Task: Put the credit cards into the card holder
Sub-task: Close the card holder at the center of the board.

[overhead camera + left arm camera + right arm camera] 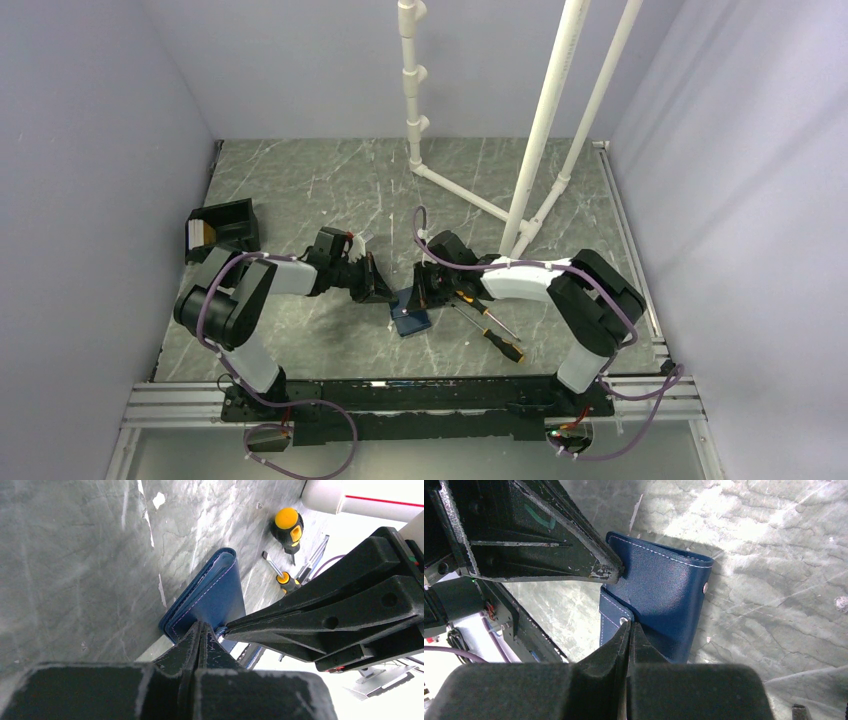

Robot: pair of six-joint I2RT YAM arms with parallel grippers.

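Observation:
The navy card holder (411, 318) lies folded on the grey marble table between the two arms, with a pale layer showing between its leaves (216, 587). My left gripper (383, 290) is shut, and its tip (200, 625) touches the holder's left edge. My right gripper (426, 291) is also shut. Its tip (629, 625) rests at the flap's edge beside a snap stud on the holder (664, 597). Whether either tip pinches the leather cannot be told. The credit cards (197, 235), orange and whitish, stand in a black box at the far left.
The black open-topped box (232, 222) sits behind the left arm's elbow. Two orange-handled screwdrivers (498, 338) lie just right of the holder, under the right arm. A white pipe frame (522, 195) rises behind the right gripper. Grey walls enclose the table.

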